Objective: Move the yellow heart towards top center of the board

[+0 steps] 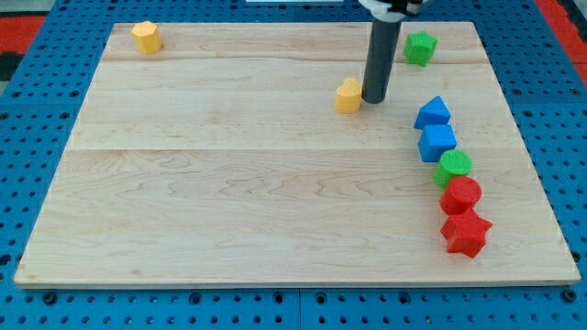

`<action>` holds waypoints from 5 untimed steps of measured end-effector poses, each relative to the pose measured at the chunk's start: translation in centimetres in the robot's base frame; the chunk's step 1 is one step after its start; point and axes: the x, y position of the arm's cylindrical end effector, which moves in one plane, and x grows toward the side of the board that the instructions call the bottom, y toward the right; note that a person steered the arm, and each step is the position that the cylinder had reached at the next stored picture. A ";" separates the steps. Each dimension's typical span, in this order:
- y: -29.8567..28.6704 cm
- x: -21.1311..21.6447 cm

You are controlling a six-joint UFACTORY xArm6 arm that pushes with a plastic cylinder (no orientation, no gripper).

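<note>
A yellow heart lies on the wooden board, right of centre in the upper half. My tip stands just to the heart's right, touching or almost touching it. The dark rod rises from there to the view's top edge. A second yellow block, a hexagon-like shape, sits near the board's top left corner.
A green star-like block sits near the top right. Down the right side run a blue triangle-like block, a blue cube, a green cylinder, a red cylinder and a red star.
</note>
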 end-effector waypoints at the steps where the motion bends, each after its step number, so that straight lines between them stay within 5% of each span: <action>1: -1.0 1.8; 3: -7.2 -2.7; 5: -0.5 -2.9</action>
